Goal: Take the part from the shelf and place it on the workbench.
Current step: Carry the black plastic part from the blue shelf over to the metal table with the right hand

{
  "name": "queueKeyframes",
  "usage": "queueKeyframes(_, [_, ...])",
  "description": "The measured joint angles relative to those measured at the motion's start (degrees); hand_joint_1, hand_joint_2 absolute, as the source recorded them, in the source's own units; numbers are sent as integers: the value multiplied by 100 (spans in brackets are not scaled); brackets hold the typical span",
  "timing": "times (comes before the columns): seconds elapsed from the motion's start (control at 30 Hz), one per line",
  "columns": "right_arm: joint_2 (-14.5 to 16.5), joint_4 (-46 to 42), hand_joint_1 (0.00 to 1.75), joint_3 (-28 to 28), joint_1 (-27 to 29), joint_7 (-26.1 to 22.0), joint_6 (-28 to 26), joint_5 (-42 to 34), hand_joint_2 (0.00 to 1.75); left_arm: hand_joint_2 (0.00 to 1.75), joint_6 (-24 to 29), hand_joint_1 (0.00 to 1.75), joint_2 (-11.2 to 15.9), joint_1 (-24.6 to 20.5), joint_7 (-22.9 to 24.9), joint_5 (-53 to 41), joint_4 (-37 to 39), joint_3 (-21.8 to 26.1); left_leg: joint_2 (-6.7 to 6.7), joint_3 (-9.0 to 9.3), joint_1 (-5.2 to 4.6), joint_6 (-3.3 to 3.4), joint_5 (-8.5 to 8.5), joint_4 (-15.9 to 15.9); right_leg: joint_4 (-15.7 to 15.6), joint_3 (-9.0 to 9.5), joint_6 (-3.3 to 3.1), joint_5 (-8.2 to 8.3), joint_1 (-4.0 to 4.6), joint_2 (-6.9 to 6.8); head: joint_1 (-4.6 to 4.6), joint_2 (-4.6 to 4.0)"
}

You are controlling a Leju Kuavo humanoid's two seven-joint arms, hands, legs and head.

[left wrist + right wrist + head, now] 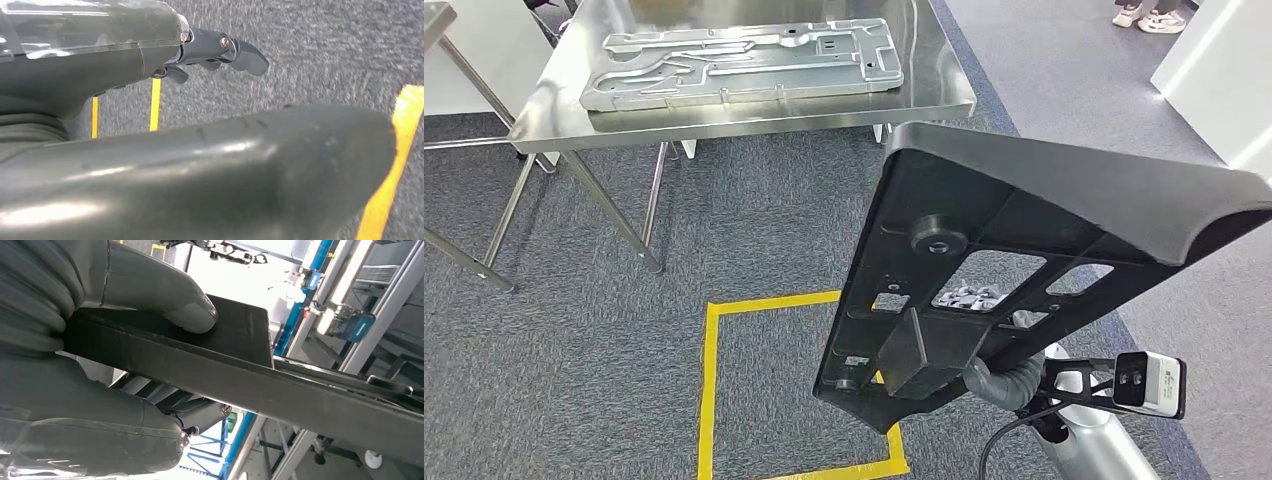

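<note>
A large black flat part (1024,210) with cut-outs and a raised boss hangs tilted in front of me on the right, above the carpet. My right hand (1009,378) grips it from below at a block on its underside. In the right wrist view the thumb (190,310) presses on the black part (240,370), with the fingers wrapped under it. The steel workbench (724,125) stands ahead on the left and carries a silver machined plate (744,65). My left hand (220,50) hangs over the carpet with nothing in it, its fingers loosely extended.
A yellow tape square (709,380) marks the grey carpet below the part. The workbench legs (614,210) slant down to the floor. A person's shoes (1149,18) stand far right, beside a white panel (1224,70). Metal shelf frames (350,305) rise behind the part.
</note>
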Motion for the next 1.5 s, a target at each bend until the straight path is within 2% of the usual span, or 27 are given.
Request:
queueKeyframes(0.03, [0, -4, 159, 0, -3, -1, 7, 0, 175, 0, 1, 0, -1, -6, 0, 0, 0, 0, 0, -107, 7, -24, -120, 240, -15, 33, -41, -13, -6, -5, 0, 0])
queueKeyframes(0.1, [-1, -8, 159, 4, -9, 0, 4, 0, 175, 0, 2, 0, -2, -5, 0, -1, 0, 1, -1, -525, 13, -52, -435, 1026, -20, 77, -101, -54, 13, -14, -1, 0])
queueKeyframes(0.13, [-2, -8, 159, 7, -8, 1, 0, -1, 175, 0, 2, 0, -1, 3, 0, -1, 0, 2, -1, -753, 13, -62, -539, 1399, -19, 95, -116, -72, 27, -10, -1, 0])
queueKeyframes(0.17, [-2, -7, 159, 11, -9, 1, -5, -1, 175, 0, 3, 0, 0, 10, 0, -1, 0, 2, -2, -912, 12, -62, -535, 1605, -18, 118, -125, -92, 41, -1, -1, 0])
queueKeyframes(0.2, [-2, -7, 159, 14, -9, 1, -10, -3, 175, 0, 3, 0, 1, 16, 0, -1, 0, 2, -2, -969, 11, -51, -415, 1593, -17, 150, -126, -116, 52, 9, -1, 0])
queueKeyframes(0.23, [-2, -7, 159, 17, -12, 1, -15, -5, 175, 0, 3, 0, 1, 18, 0, -1, 0, 2, -3, -901, 8, -25, -180, 1328, -17, 194, -124, -145, 64, 17, -1, 0])
queueKeyframes(0.27, [-2, -7, 159, 19, -17, 1, -19, -8, 175, 0, 3, 0, 2, 17, 0, -1, 0, 2, -6, -761, 1, 14, 94, 928, -17, 242, -118, -177, 73, 22, -1, 0])
queueKeyframes(0.33, [-2, -4, 159, 19, -40, 1, -27, -14, 175, 0, 3, 0, 12, 12, 0, -2, 0, 2, -12, -479, -31, 99, 407, 230, -8, 303, -84, -239, 101, 30, 0, 0])
queueKeyframes(0.47, [13, 6, 159, 23, -71, 3, -75, -19, 175, 0, 5, 0, 20, 10, 0, -3, 0, 2, -19, -361, -53, 208, 405, -36, -18, 326, 35, -293, 92, 35, 0, 0])
queueKeyframes(0.53, [31, 6, 159, 22, -85, 2, -91, -20, 175, 0, 4, 0, 18, 6, -1, -3, 0, 2, -15, -288, -14, 264, 419, -122, 215, 237, 98, -437, 86, 30, 0, 0])
queueKeyframes(0.63, [47, 16, 159, 20, -59, 0, -154, 4, 175, 0, 1, 0, 18, 0, -4, -4, 0, 2, -11, -231, -3, 305, 389, -152, 1260, -364, 176, -837, 25, 28, 1, 0])
queueKeyframes(0.67, [51, 23, 159, 22, -45, 1, -207, 30, 175, 0, -2, 0, 18, 4, -5, -4, 0, 2, -13, -217, -1, 302, 371, -150, 1507, -542, 200, -860, 2, 26, 1, 0])
queueKeyframes(0.7, [52, 31, 159, 27, -36, 1, -279, 58, 175, 0, -7, 0, 17, 8, -6, -10, 0, 2, -14, -195, 3, 291, 349, -146, 1553, -624, 224, -769, -21, 22, 1, 0])
queueKeyframes(0.77, [52, 46, 159, 39, -41, 3, -426, 102, 175, 0, -22, 0, 14, 13, -11, -31, 0, 2, -54, -131, 17, 246, 295, -129, 995, -448, 262, -307, -71, 36, 1, 0])
queueKeyframes(0.83, [55, 58, 159, 56, -56, 4, -548, 110, 175, 0, -34, 0, 11, -4, -15, -54, 0, 2, -108, -103, 18, 170, 230, -95, 293, -147, 268, 8, -99, 142, 1, 0])
queueKeyframes(0.9, [58, 67, 159, 85, -84, 10, -672, 86, 175, 0, -43, 0, 12, -29, -15, -73, 0, 2, -134, -119, 12, 93, 197, -84, 63, -48, 217, 12, -78, 203, 1, 0])
queueKeyframes(0.97, [59, 69, 159, 155, -193, 46, -831, -3, 175, 0, -53, 0, 17, -37, -2, -95, 0, 2, -141, -116, 26, 25, 180, -91, 44, -42, 128, 2, -63, 167, 0, 0])
queueKeyframes(1.03, [56, 69, 159, 258, -359, 86, -987, -130, 175, 0, -63, 0, 24, -47, 17, -113, 0, 2, -103, -191, 45, -32, 51, 126, 18, -2, 37, -10, -74, 135, -1, 0])
queueKeyframes(1.07, [52, 69, 159, 302, -424, 97, -1046, -191, 175, 0, -68, 0, 27, -56, 24, -126, 0, 1, -78, -322, 52, -51, -94, 415, 7, 24, -2, -22, -74, 111, -1, 0])
queueKeyframes(1.13, [43, 69, 159, 365, -505, 110, -1130, -299, 175, 0, -83, 0, 33, -64, 35, -157, 0, 0, -49, -745, 55, -75, -423, 1211, 8, 62, -54, -61, -41, 74, -1, 0])
queueKeyframes(1.17, [42, 69, 159, 394, -536, 126, -1173, -350, 175, 0, -95, 0, 38, -61, 41, -173, 0, -1, -47, -936, 55, -80, -502, 1524, 10, 79, -65, -79, -25, 64, -1, 0])
queueKeyframes(1.2, [42, 68, 159, 420, -565, 147, -1222, -395, 175, 0, -106, 0, 44, -59, 45, -187, 0, -2, -45, -1035, 54, -76, -453, 1631, 11, 103, -69, -101, -11, 60, -1, 0])
queueKeyframes(1.23, [42, 65, 159, 439, -586, 164, -1276, -428, 175, 0, -116, 0, 50, -58, 48, -203, 0, -4, -45, -1018, 53, -61, -287, 1499, 13, 137, -67, -129, -1, 60, -1, 0])
queueKeyframes(1.3, [42, 48, 159, 457, -590, 148, -1378, -435, 175, 0, -125, 0, 58, -58, 48, -229, 0, -9, -45, -729, 47, -1, 189, 743, 14, 223, -49, -196, 13, 59, -1, 0])
queueKeyframes(1.33, [42, 34, 159, 459, -576, 114, -1414, -408, 175, 0, -126, 0, 63, -59, 48, -238, 0, -10, -45, -573, 30, 34, 338, 384, 21, 250, -29, -229, 27, 59, 0, 0])
queueKeyframes(1.4, [42, 7, 159, 467, -529, 58, -1452, -333, 175, 0, -122, 0, 72, -62, 48, -245, 0, -11, -45, -432, -6, 90, 405, 55, 16, 260, 17, -264, 36, 63, 0, 0])
queueKeyframes(1.5, [42, -7, 159, 475, -498, 45, -1462, -293, 175, 0, -120, 0, 73, -64, 48, -246, 0, -11, -44, -429, -24, 110, 385, 43, 3, 254, 44, -268, 31, 70, 0, 0])
